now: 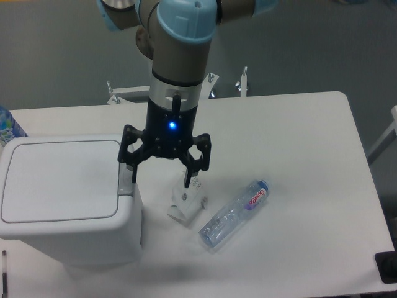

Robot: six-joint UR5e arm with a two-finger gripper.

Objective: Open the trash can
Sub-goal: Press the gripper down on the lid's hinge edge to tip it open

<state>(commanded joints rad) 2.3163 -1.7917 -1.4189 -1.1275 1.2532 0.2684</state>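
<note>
1. Gripper (160,175) fingers spread wide, holding nothing, hanging over trash can's right edge.
2. Trash can (62,198) at table's (298,124) near-left, lid shut; grey latch (126,178) on right side, just under the left finger.
3. Crumpled wrapper (186,200) and clear bottle (236,213) lie right of can.
</note>
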